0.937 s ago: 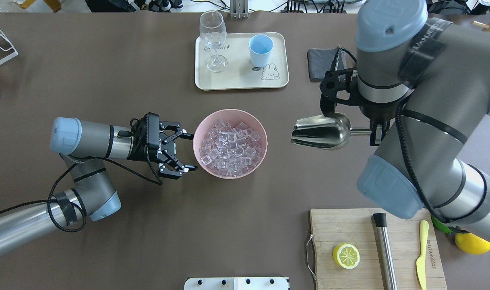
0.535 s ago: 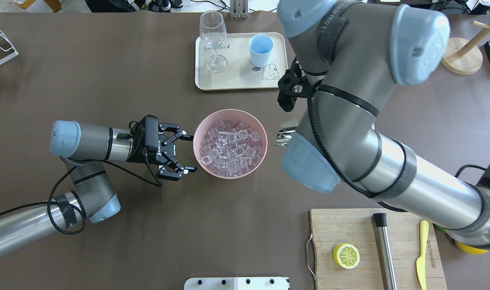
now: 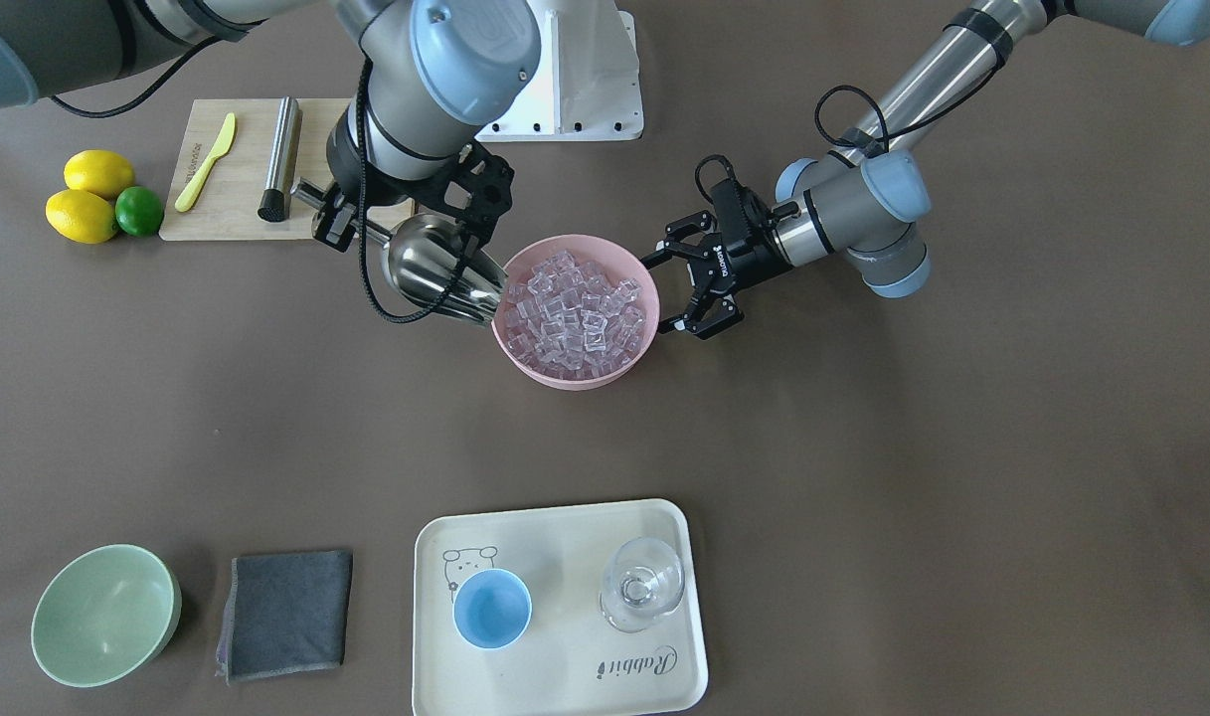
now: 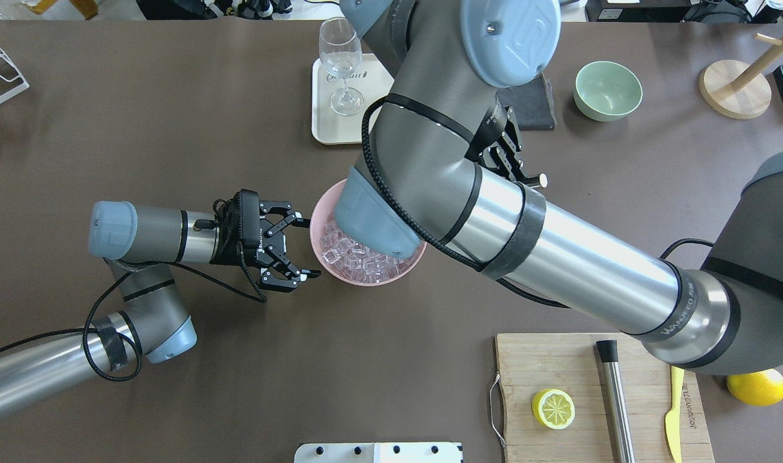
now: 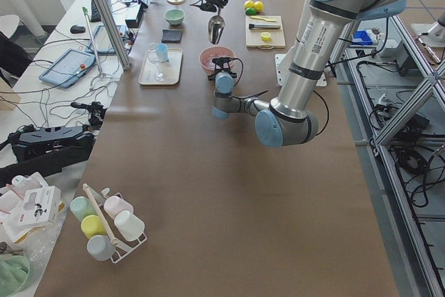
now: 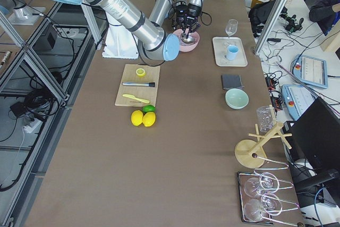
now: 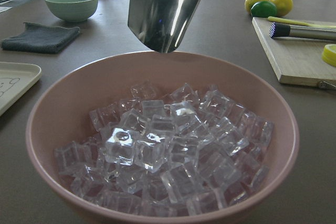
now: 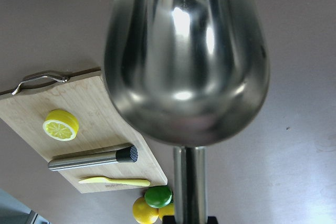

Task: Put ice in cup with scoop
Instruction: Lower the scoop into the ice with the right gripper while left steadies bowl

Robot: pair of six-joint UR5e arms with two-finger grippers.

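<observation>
The ice point(image 3: 577, 308) is all sitting in the pink bowl point(image 3: 565, 376) mid-table, heaped close to the rim. The scoop point(image 3: 435, 264) is tipped nose-down, trough facing up, at the bowl's edge on the cutting-board side, with the right gripper point(image 3: 338, 214) clamped on its handle. The left gripper point(image 3: 664, 295) is on the opposite side, jaws spread wide around nothing, just beside the rim. The cup point(image 3: 492, 608) waits on the tray point(image 3: 555, 557), well apart from all this.

I'd say the step here is the dig. Go in at a slant and push the lip under the pile, not straight down onto the cubes, or the bowl could skid. Closing the left gripper on the rim would help.

The overhead view is useless here, since the right arm hides the scoop and cup. The left wrist view shows the lip clear of the ice, and the right wrist view shows the trough is empty.
</observation>
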